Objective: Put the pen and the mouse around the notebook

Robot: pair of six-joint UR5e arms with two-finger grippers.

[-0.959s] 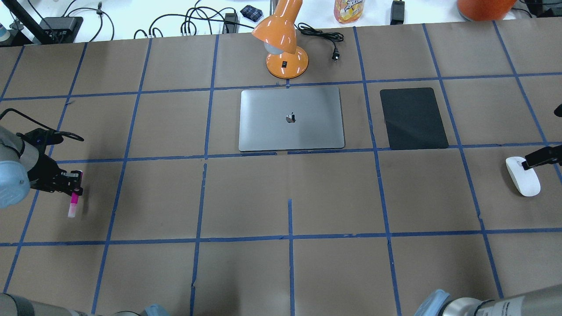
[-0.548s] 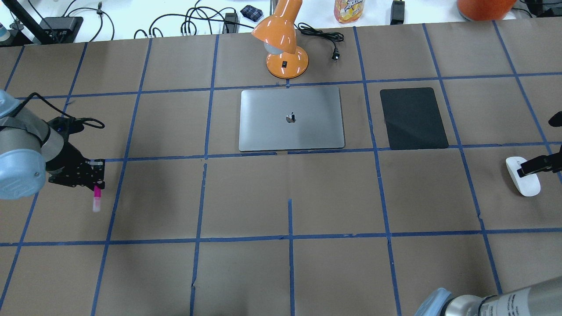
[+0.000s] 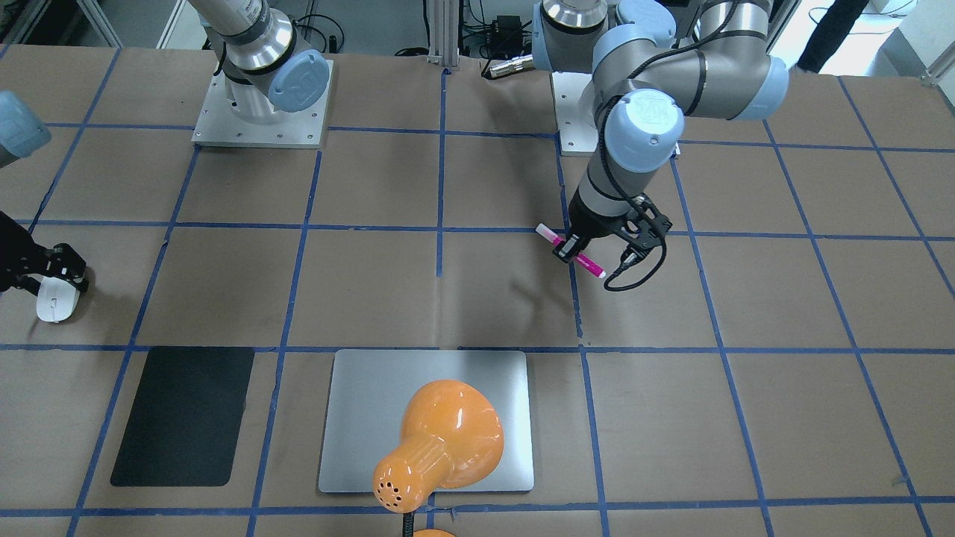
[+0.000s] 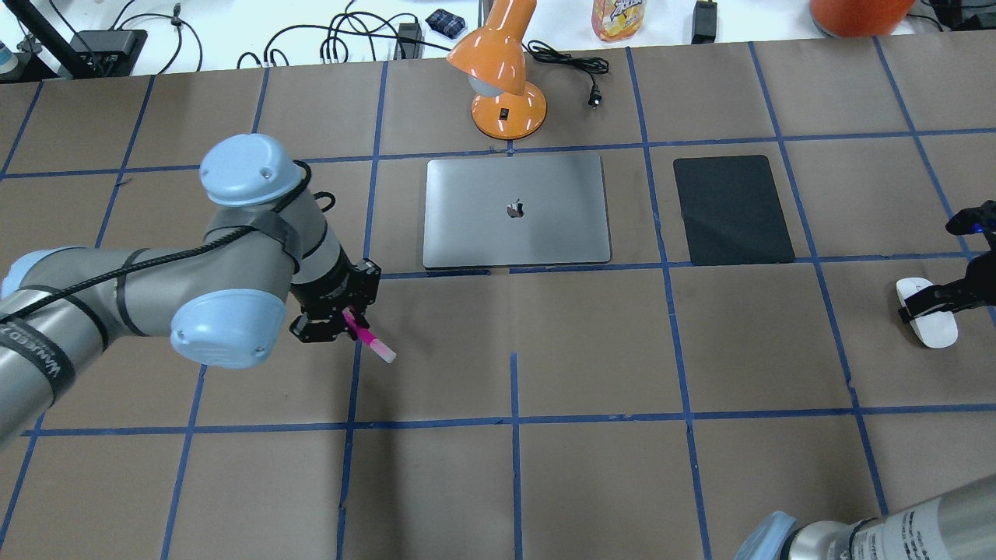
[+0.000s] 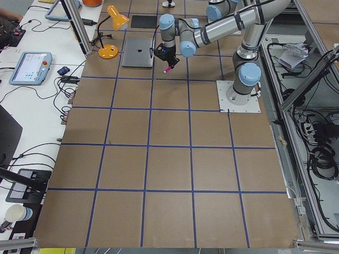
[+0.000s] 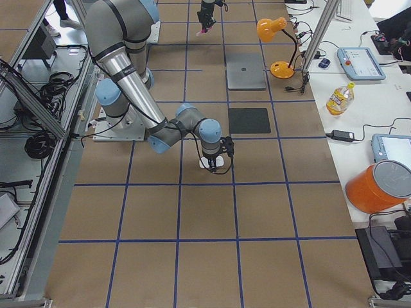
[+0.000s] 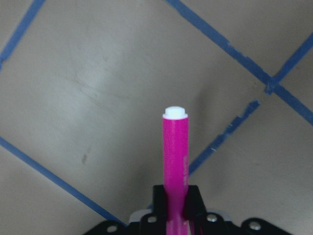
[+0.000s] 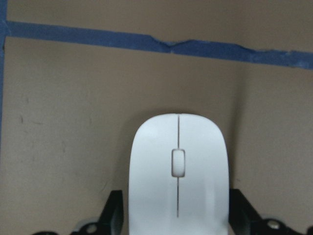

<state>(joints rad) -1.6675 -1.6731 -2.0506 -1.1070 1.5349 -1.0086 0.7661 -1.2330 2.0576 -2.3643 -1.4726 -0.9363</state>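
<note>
The magenta pen [image 4: 372, 340] hangs tilted above the table, and my left gripper [image 4: 352, 320] is shut on its shaft. It sits just in front of the front left corner of the silver notebook [image 4: 515, 210]. The left wrist view looks along the pen [image 7: 175, 156] to its white tip. The white mouse [image 4: 927, 325] rests on the table at the far right. My right gripper [image 4: 922, 307] is down over its rear end. In the right wrist view its fingers [image 8: 115, 214] are closing on both sides of the mouse [image 8: 178, 166].
An orange desk lamp [image 4: 502, 78] stands just behind the notebook, its cord trailing to the right. A matte black mat [image 4: 731, 208] lies to the right of the notebook. Cables and boxes line the far table edge. Brown paper with blue tape lines covers the table.
My left arm has swung right from the far left edge, carrying the pen to near the notebook's front left corner. My right gripper has settled lower over the mouse, which has stayed put.
</note>
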